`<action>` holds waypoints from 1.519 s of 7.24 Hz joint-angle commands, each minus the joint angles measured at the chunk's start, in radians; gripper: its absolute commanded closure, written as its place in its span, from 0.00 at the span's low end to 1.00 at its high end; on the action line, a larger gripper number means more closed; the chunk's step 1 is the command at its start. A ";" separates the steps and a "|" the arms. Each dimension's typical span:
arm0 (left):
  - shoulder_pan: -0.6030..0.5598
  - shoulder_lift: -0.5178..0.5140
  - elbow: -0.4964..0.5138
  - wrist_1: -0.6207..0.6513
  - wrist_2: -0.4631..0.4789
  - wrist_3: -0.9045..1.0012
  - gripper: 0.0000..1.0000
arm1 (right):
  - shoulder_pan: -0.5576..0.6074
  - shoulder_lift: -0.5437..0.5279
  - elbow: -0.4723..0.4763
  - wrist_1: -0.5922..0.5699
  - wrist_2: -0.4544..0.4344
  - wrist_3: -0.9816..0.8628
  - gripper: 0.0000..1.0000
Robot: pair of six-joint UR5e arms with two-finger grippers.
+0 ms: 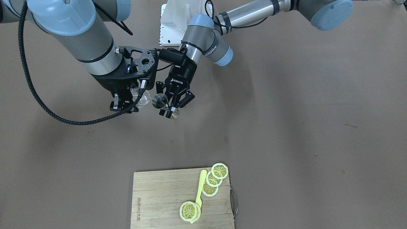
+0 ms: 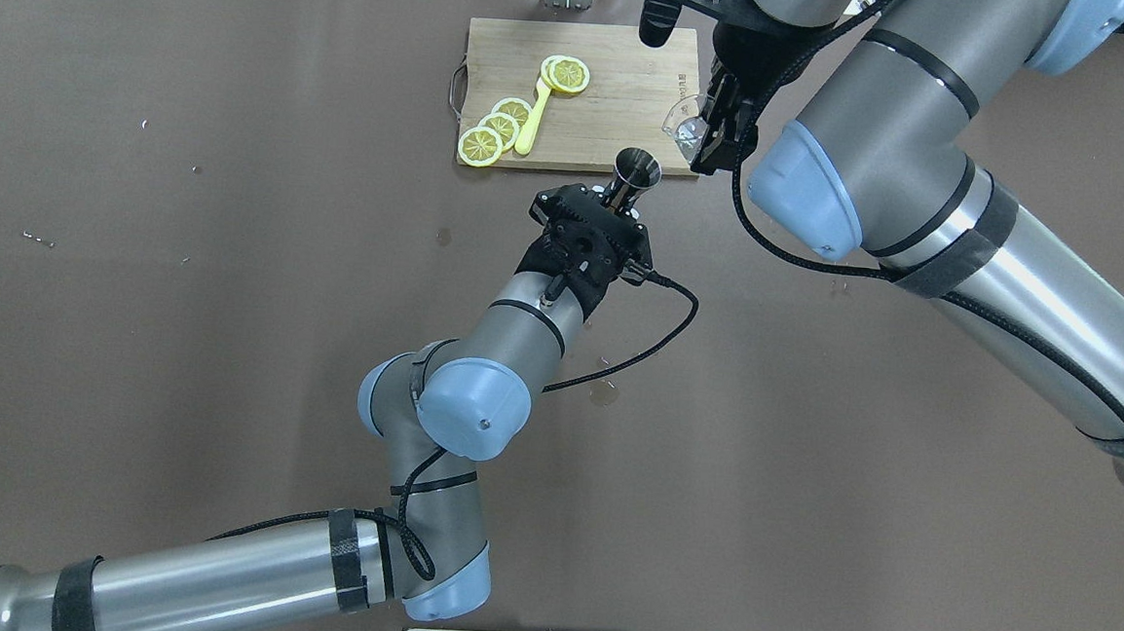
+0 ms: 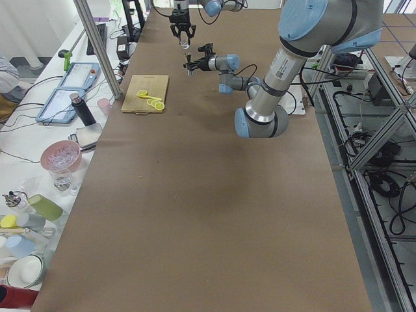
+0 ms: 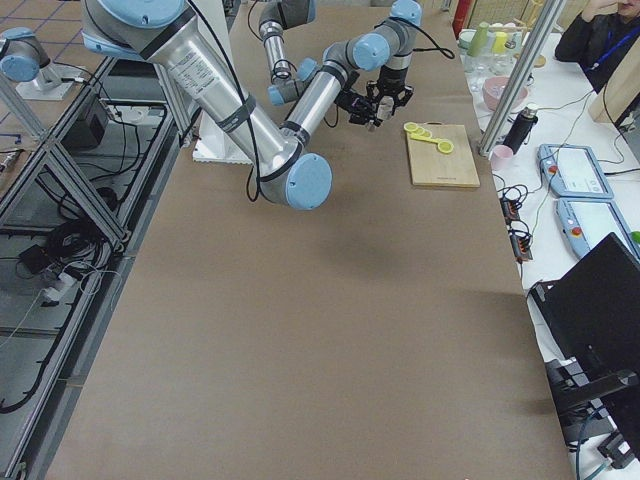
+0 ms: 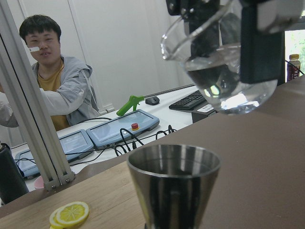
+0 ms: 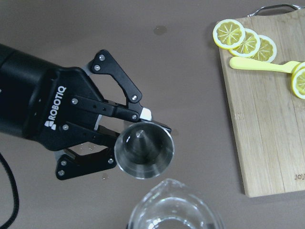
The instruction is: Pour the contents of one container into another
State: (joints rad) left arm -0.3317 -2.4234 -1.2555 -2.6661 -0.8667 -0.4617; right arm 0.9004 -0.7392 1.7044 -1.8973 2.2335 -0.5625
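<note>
My left gripper (image 6: pixel 131 138) has its two fingers (image 6: pixel 119 112) drawn in most of the way, clamped on the narrow waist of a steel cup (image 6: pixel 152 157), which I hold upright in the air above the brown table (image 6: pixel 190 62) with its mouth open to the top. Inside it I see shiny metal running down to the cone's point; I cannot tell whether any liquid lies there. Just beyond and above the cup, not touching it, hangs a glass pitcher (image 5: pixel 224 71), tilted with its rim leaning toward the cup. A shallow pool of clear liquid sits in its rounded bottom. My right gripper (image 2: pixel 715 135) grips that pitcher by its side, the fingers closed tight against the glass. Farther out on the table lies a wooden cutting board (image 6: pixel 267 119) with a metal handle at one end. On it three lemon slices (image 6: pixel 228 33) overlap in a row, a yellow spoon (image 6: pixel 262 65) rests beside them, and more lemon sits at the spoon's far end. Past the table's edge a person (image 5: pixel 52 90) in a grey jacket sits at a desk.
</note>
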 commanded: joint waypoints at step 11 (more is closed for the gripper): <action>0.000 0.004 -0.010 -0.002 0.000 0.000 1.00 | -0.024 0.128 -0.080 -0.242 -0.063 -0.201 1.00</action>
State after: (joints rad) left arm -0.3313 -2.4196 -1.2657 -2.6676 -0.8667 -0.4617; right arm 0.8762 -0.6388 1.6587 -2.1269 2.1761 -0.7527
